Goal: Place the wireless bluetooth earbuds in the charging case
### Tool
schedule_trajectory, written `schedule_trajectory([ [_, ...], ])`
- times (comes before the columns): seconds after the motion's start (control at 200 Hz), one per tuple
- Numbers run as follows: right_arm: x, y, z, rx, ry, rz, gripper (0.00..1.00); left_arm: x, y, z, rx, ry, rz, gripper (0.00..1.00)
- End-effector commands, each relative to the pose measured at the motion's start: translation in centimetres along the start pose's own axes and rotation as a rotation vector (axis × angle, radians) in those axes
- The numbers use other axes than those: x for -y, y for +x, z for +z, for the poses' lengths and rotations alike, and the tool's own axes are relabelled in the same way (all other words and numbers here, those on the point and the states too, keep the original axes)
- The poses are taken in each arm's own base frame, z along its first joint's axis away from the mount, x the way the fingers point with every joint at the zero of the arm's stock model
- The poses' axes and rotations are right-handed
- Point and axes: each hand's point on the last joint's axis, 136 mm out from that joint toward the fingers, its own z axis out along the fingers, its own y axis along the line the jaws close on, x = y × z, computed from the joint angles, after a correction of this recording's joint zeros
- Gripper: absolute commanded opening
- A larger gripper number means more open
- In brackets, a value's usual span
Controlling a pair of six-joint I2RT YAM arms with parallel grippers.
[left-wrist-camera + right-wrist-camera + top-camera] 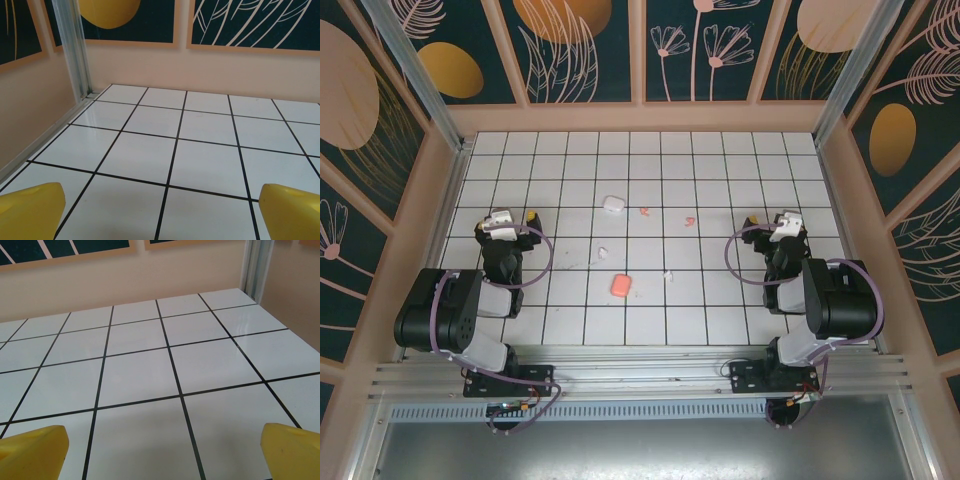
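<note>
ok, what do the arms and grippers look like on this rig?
The left arm and right arm have bulky black joint housings with light grey links, and a purple cable loops beside each. The left gripper and right gripper are white on top; their fingers are blunt yellow pads.

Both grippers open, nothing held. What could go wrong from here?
The white earbuds are tiny and nearly vanish against the white tiles, so a pinch may miss. The salmon earbuds lie nearer the white case than the salmon case; a bud could land in the mismatched case.
</note>
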Motion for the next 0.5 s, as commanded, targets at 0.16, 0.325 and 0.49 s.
schedule_trajectory([
  [0.16, -0.81, -1.64, 0.22, 0.046, -0.034, 0.017, 0.99, -0.19, -0.40, -0.21, 0.012, -0.001, 0.010, 0.99],
  [0.325, -0.79, -1.69, 0.24, 0.047, -0.034, 0.018, 0.99, -0.17, -0.44, -0.18, 0.013, 0.000, 0.008, 0.99],
  [0.49, -0.78, -1.73, 0.23, 0.048, -0.034, 0.018, 0.99, -0.19, -0.41, -0.19, 0.012, 0.001, 0.008, 0.99],
])
